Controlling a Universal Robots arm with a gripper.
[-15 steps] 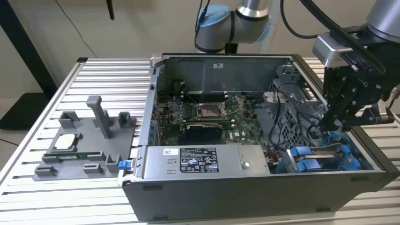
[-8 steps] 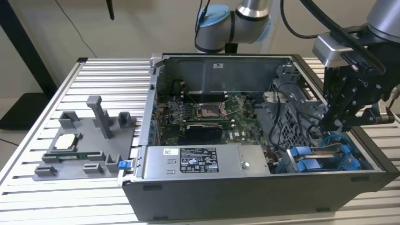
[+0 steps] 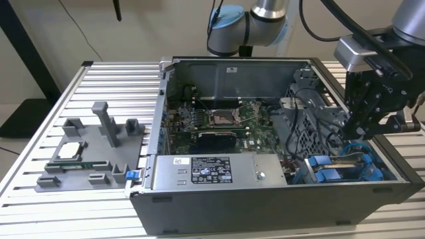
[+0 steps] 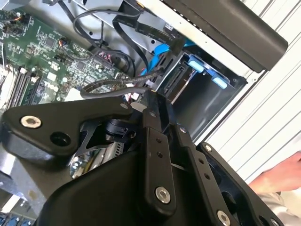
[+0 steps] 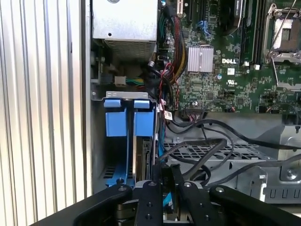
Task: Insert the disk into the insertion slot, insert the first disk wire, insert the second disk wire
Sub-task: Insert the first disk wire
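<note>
Fingers (image 5: 178, 181) pinching black wire (image 5: 193, 142) beside insertion slot (image 5: 123, 95) rim (cables (image 5: 235, 162) crowd other side), case wall (image 5: 86, 117) close.

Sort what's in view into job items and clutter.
Job: narrow grey metal drive bay with blue plastic fittings; black robot gripper, near it; thin blue cable beside the bay, likely a disk wire.
Lying about: silver labelled power-supply box; green motherboard; grey plastic fixture tray on the table; a person's hand.
</note>
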